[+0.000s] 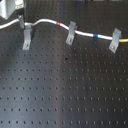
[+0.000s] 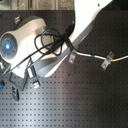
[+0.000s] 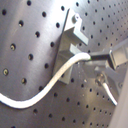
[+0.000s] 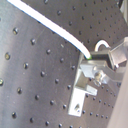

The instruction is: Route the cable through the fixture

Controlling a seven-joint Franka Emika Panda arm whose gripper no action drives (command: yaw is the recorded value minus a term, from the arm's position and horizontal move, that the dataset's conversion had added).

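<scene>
Foreground: bare counter [image 1: 65, 95], a dark perforated board with a regular grid of holes; nothing rests on the near half in the first exterior view.
Clips: three grey metal clips stand in a row toward the far side of the counter in the first exterior view: left clip [image 1: 26, 39], middle clip [image 1: 71, 32], right clip [image 1: 115, 40]. All three lean rather than stand plumb.
Cable: white cable [image 1: 47, 21] runs across the far part of the counter from the first exterior view's left edge to its right edge, passing each of the three clips.
Cable markings: red band [image 1: 59, 23] lies between the left and middle clips; blue band [image 1: 95, 36] lies between the middle and right clips.
Cable at end effector: in the first wrist view the cable [image 3: 60, 77] curves up past a clip [image 3: 71, 37] and ends in the grey fingertips [image 3: 106, 58].
End effector: in the second wrist view the end effector [image 4: 97, 56] is closed tight on the cable [image 4: 55, 27], just beside a clip [image 4: 85, 85].
Arm: in the second exterior view the white arm [image 2: 80, 30] reaches over the counter, covering the left clip area; black hoses loop across it.
Far edge: in the first exterior view the end effector [image 1: 20, 19] sits at the top left, over the left clip.
</scene>
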